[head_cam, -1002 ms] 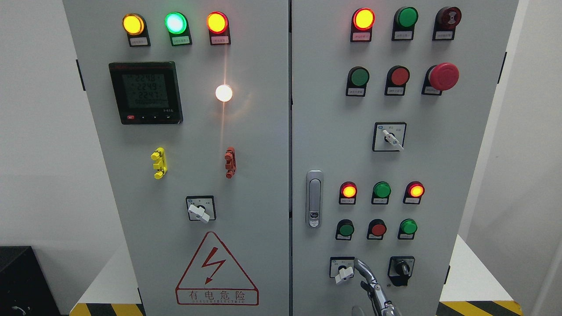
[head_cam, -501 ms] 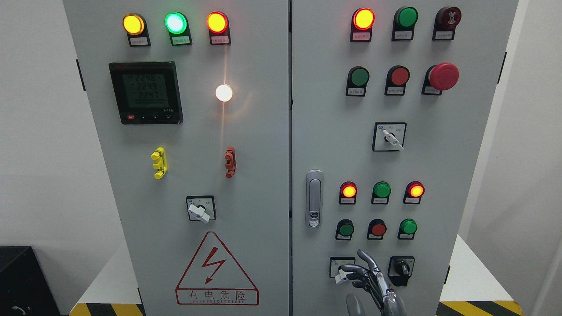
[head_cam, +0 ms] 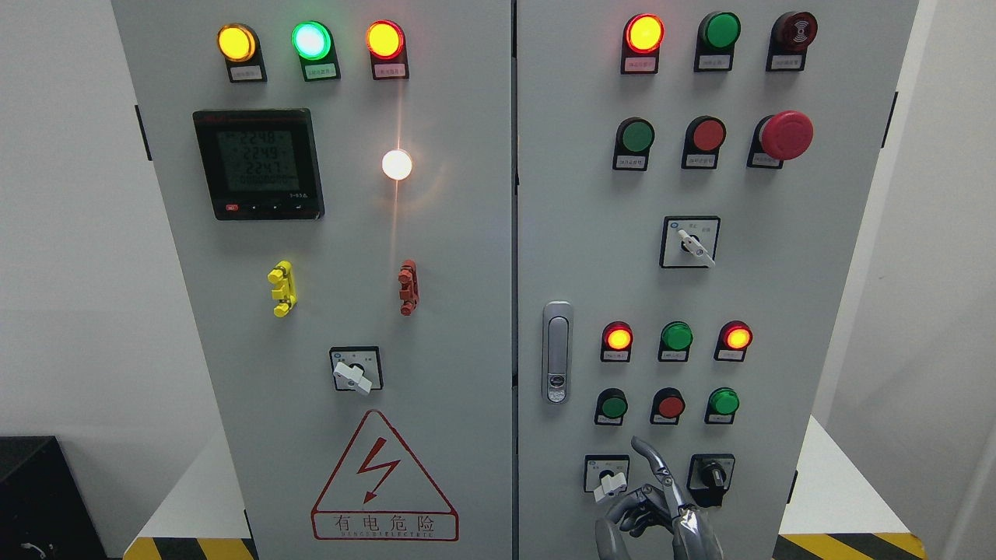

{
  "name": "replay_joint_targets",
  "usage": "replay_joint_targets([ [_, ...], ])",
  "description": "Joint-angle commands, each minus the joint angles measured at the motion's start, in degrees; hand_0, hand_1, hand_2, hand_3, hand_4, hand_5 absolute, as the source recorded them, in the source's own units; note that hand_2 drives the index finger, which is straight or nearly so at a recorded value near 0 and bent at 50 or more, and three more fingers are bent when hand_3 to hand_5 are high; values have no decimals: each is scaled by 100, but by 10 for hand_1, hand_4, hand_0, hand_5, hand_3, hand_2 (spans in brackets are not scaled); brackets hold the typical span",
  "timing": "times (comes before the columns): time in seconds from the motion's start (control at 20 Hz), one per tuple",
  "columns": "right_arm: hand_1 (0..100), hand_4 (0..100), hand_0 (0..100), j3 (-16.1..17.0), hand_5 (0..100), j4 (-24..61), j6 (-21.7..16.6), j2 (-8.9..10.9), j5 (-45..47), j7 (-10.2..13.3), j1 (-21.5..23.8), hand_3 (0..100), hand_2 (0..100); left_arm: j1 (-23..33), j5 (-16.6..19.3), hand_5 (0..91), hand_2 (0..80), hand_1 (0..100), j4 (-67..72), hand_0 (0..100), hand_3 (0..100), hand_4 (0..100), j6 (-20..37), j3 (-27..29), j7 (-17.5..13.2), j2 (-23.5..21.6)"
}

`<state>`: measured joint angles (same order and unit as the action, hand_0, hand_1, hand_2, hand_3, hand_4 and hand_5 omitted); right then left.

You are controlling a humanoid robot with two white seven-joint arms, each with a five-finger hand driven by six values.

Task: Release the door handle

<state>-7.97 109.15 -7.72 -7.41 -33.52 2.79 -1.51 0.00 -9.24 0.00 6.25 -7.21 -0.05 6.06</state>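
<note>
Your door handle (head_cam: 556, 352) sits flat and upright on the right cabinet door (head_cam: 778, 295), just right of the centre seam, nothing touching it. Below and right of the handle, the right hand (head_cam: 650, 502) rises from the bottom edge: one finger (head_cam: 652, 457) points up, the rest curl loosely, gripping nothing. It hangs in front of the panel between the white-knob selector switch (head_cam: 607, 476) and the black selector switch (head_cam: 711, 472). Right of the handle, two rows of indicator lamps (head_cam: 676, 337).
</note>
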Motion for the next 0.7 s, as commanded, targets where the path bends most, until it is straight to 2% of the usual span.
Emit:
replay_joint_targets([
  [0.0,274,1000,322,-12,1000,-315,-63,12,-1103,160,-270,1000,43,-158,1,0,0,556,167,120,0,0,-1,0,5,0],
  [0.25,269,1000,318,-30,1000,-386,-89,20,-1656,195,-288,1000,54,-149,1,0,0,556,167,120,0,0,-1,0,5,0],
  [0.45,262,1000,316,-56,1000,-474,-125,20,-2465,520,-332,1000,55,-149,1,0,0,556,167,120,0,0,-1,0,5,0],
  [0.65,253,1000,316,-135,1000,-526,-125,20,-3063,582,-393,1000,59,-149,1,0,0,556,167,120,0,0,-1,0,5,0],
])
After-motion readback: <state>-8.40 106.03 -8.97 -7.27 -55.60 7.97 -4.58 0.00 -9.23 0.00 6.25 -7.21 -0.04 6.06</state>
